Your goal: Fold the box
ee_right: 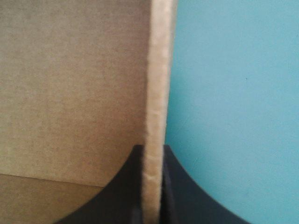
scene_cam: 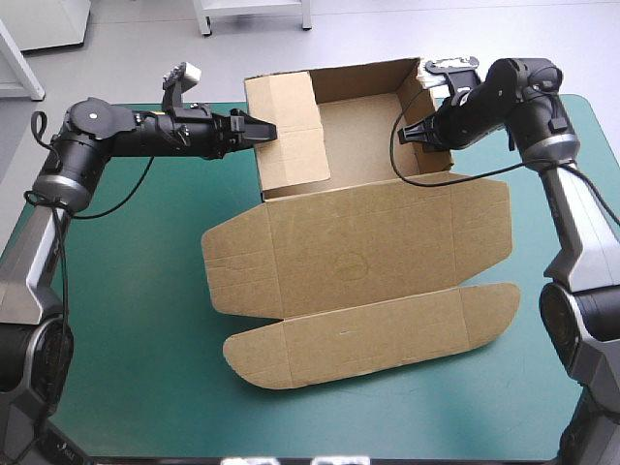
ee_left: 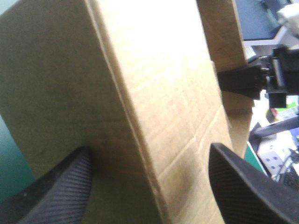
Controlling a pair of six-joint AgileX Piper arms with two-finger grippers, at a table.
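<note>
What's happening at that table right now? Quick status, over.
Left gripper open, straddling the left wall of the box. Right gripper shut on the right wall. Walls raised, lid flat. Nothing in the way.

I take this for a robotics lab. A worktop [scene_cam: 126,387] under a plain teal-green cover stands in front of me, with two black-and-grey jointed robot arms [scene_cam: 97,126] reaching in over it from either side. Beyond its far edge I see bare pale grey floor [scene_cam: 136,48] and the white metal legs of plain bench furniture [scene_cam: 205,19].
</note>
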